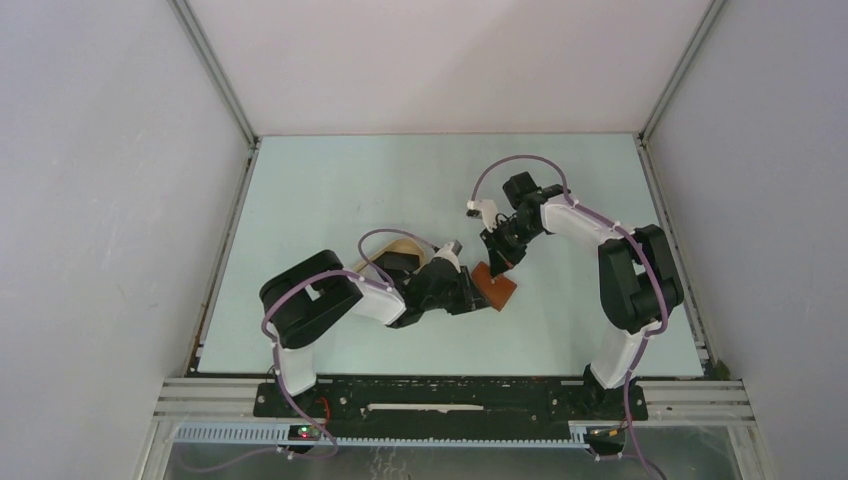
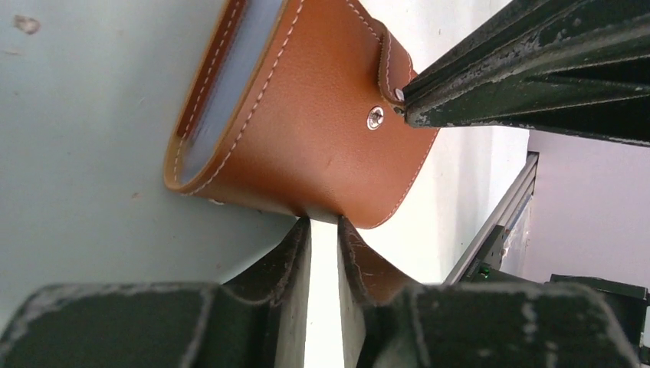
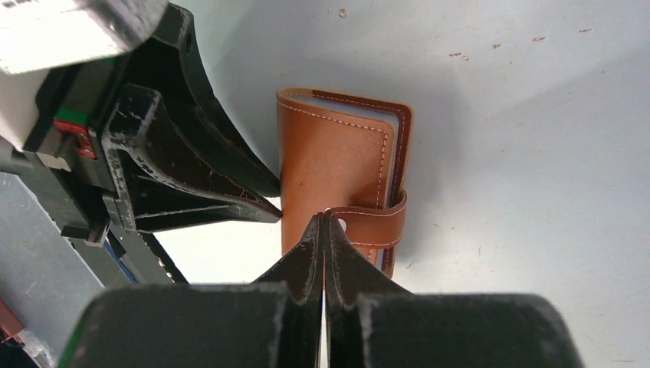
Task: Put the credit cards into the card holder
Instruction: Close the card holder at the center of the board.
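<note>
The card holder is a reddish-brown leather wallet lying folded on the table, its strap wrapped round the open edge. A round snap stud shows bare on its cover. My right gripper is shut, its tips touching the free end of the strap beside the stud. My left gripper stands narrowly open with nothing in the gap, its tips against the wallet's curved spine. A bluish-grey layer shows between the covers; I cannot tell if it is a card. No loose credit cards are in view.
A beige tray lies behind my left arm, mostly hidden by it. The pale table is fenced by metal rails along its sides, with white walls beyond them. Both arms meet over the wallet near the table's middle.
</note>
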Robot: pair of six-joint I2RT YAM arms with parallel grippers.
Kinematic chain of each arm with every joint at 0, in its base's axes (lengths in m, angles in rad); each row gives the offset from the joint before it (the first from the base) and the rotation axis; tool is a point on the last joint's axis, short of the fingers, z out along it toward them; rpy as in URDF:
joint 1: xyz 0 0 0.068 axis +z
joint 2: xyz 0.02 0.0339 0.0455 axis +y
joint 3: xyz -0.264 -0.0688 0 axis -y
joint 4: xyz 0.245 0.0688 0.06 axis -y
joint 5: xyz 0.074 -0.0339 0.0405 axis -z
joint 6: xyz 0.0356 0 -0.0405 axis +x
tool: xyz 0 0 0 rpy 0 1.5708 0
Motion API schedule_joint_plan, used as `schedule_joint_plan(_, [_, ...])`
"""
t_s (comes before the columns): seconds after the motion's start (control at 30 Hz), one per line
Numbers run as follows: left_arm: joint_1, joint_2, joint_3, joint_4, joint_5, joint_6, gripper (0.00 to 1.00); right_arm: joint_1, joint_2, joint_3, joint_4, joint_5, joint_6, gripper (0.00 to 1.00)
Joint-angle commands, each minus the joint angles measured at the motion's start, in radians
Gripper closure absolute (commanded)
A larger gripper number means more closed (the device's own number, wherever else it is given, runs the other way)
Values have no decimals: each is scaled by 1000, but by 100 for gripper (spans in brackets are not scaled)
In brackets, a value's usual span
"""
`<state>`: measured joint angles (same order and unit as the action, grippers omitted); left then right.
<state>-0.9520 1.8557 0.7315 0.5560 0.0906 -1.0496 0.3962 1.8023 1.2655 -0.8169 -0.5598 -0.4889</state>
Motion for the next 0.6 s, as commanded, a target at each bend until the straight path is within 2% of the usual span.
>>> schedule_joint_plan(0.0, [-6, 20, 56, -1, -20, 1, 77, 4, -2, 31, -7, -22, 21, 100])
schedule_joint_plan(0.3, [6, -3, 29, 105, 1, 13, 75, -9, 22, 31, -8, -9, 19, 100])
schedule_joint_plan(0.43, [17, -86, -54, 159, 10, 39, 72, -29, 29, 30, -12, -8, 13, 100])
schedule_joint_plan(0.57, [36, -195, -131, 167, -7, 121, 64, -47, 26, 31, -20, -25, -4, 100])
